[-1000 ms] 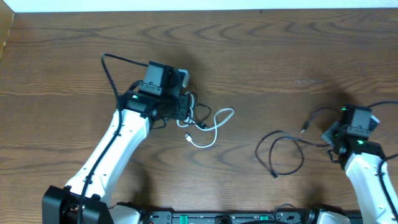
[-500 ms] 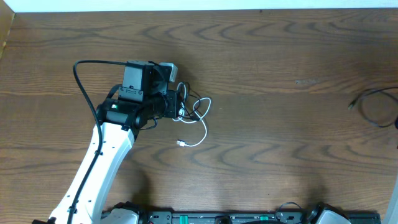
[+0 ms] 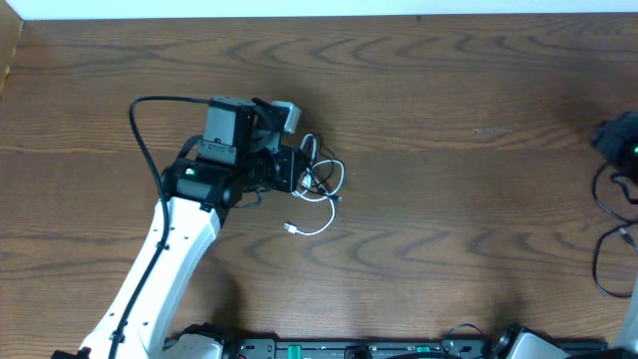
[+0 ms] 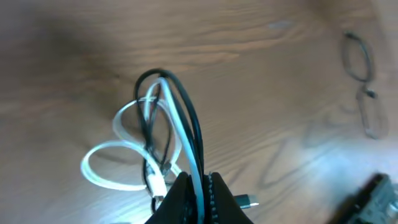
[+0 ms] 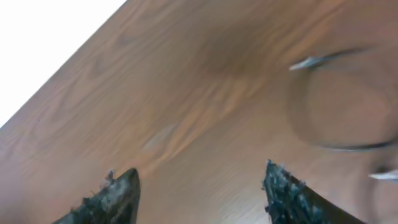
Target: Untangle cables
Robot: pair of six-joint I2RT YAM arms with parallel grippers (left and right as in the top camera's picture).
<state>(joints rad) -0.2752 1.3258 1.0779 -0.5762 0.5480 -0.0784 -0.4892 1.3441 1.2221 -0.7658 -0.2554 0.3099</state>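
My left claw [image 4: 198, 185] is clamped on the white cable [image 4: 181, 140], a black strand [image 4: 190, 118] pinched alongside, loops spilling ahead. My right claw [image 5: 199, 180] stands apart, empty. The black cable [image 3: 596, 267] lies at the table's [image 3: 449, 199] right edge.

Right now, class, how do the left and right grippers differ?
The left gripper is pinched shut on the white cable; the right gripper stands open and empty. The left gripper sits mid-view overhead; the right gripper is at the right edge. Both have dark fingers.
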